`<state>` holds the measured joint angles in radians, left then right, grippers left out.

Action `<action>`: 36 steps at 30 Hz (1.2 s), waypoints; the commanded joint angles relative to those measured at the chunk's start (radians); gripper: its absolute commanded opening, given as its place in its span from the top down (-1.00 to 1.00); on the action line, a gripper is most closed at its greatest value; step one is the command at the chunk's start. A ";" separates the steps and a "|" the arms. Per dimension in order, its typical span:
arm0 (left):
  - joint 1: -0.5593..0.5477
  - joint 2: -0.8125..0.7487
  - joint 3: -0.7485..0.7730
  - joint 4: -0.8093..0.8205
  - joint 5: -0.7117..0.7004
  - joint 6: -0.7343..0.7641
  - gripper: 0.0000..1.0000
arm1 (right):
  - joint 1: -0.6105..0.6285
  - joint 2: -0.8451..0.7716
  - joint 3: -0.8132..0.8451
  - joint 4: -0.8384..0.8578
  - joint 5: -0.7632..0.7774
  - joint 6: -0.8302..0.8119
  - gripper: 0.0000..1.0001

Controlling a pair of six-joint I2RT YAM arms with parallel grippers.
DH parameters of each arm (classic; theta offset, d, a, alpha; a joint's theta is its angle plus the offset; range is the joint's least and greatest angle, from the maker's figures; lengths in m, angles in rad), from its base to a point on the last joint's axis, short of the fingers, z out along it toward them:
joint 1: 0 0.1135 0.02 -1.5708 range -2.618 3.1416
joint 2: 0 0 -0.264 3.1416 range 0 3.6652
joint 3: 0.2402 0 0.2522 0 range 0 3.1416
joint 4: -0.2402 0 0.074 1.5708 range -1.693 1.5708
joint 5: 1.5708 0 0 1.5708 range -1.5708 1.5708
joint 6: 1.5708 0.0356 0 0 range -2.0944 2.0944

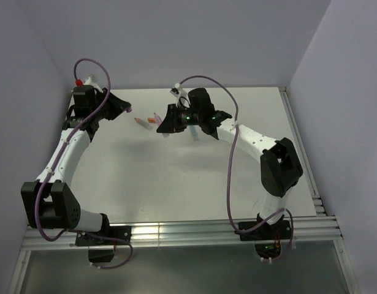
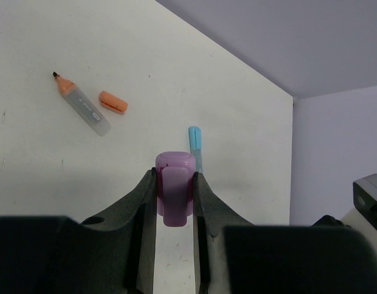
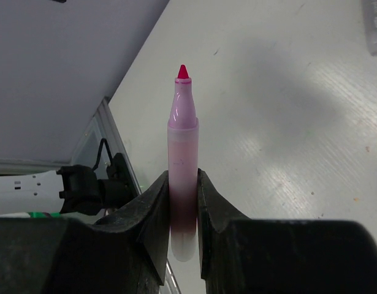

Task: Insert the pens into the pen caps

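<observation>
Left gripper (image 2: 175,176) is clamped on the pink cap (image 2: 175,195), right gripper (image 3: 183,184) on the pink pen (image 3: 182,131), either side of the orange pen (image 2: 83,105); the tip could be jammed by misalignment.

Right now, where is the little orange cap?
In the left wrist view the orange cap lies on the table at upper left, just right of the clear orange-tipped pen and well left of the blue pen.
</observation>
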<state>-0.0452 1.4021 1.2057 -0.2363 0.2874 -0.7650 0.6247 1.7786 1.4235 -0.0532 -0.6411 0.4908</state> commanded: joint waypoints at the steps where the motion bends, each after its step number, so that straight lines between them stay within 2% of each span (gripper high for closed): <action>1: -0.005 -0.040 -0.009 0.060 0.039 0.001 0.99 | 0.038 0.028 0.069 -0.016 -0.022 -0.029 1.00; 19: -0.056 -0.020 -0.011 0.060 0.029 0.004 0.99 | 0.089 0.107 0.161 -0.048 -0.020 -0.026 1.00; 36: -0.079 -0.029 -0.028 0.084 0.036 -0.011 0.99 | 0.096 0.090 0.143 -0.057 -0.008 -0.032 1.00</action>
<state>-0.1196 1.4021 1.1820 -0.1989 0.3096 -0.7719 0.7090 1.8858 1.5391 -0.1215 -0.6472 0.4767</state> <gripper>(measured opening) 0.266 0.262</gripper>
